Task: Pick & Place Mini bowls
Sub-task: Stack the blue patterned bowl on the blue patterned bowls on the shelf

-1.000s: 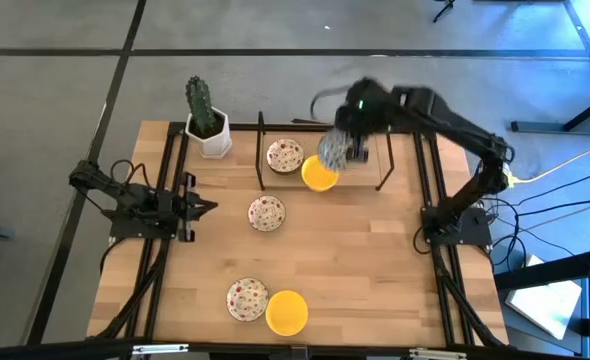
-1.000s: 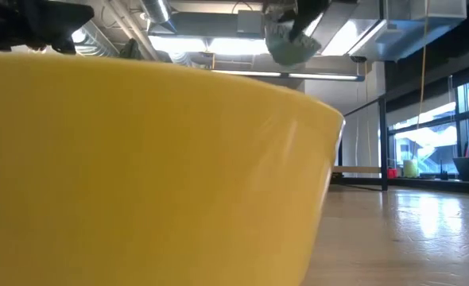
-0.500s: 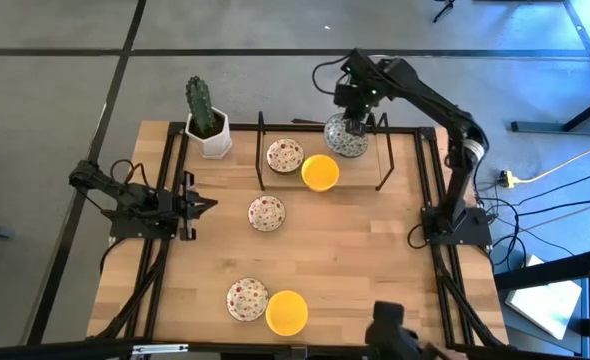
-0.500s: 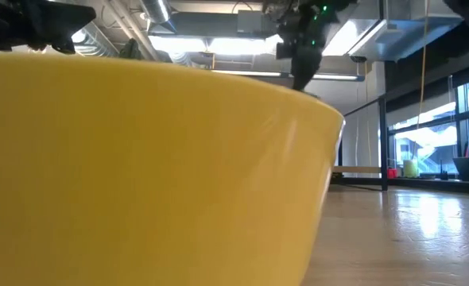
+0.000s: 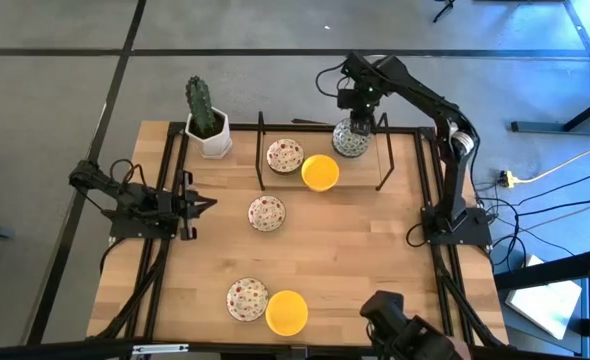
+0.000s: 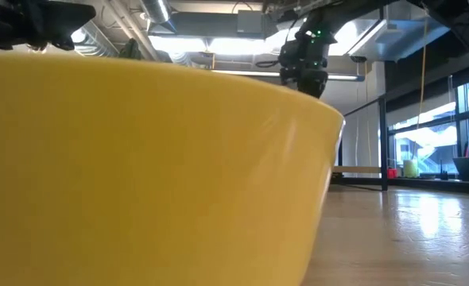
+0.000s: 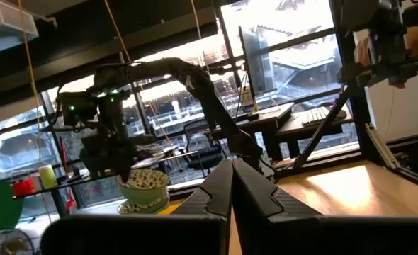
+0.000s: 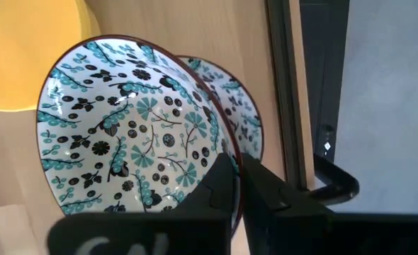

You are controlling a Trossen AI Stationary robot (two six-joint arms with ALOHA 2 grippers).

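1. The right end effector (image 5: 355, 122) is at the far side of the surface (image 5: 355, 250), a little right of the middle. Its fingers are pinched shut on the rim of a patterned bowl (image 8: 127, 134), one finger inside the wall and one outside.
2. The held bowl hangs directly beneath the end effector, just above a second patterned bowl (image 8: 241, 117) that lies under it and a little off to one side. Whether the two touch cannot be told. I judge the coming move to turn on this vertical stacking: a straight descent should nest one in the other.
3. Both patterned bowls look like glazed ceramic, white with teal and dark floral print and a dark rim, round and shallow, so no long axis matters.
4. Just beside them lies a plain yellow bowl (image 5: 320, 172), smooth and glossy, with a red-speckled cream bowl (image 5: 284, 155) next to it.
5. Another speckled bowl (image 5: 266, 212) sits mid-surface; a speckled one (image 5: 246, 299) and a yellow one (image 5: 287, 311) rest at the near edge.
6. The left end effector (image 5: 205, 207) waits at the left side, closed and empty, nearer to the mid-surface bowl than the right arm is.
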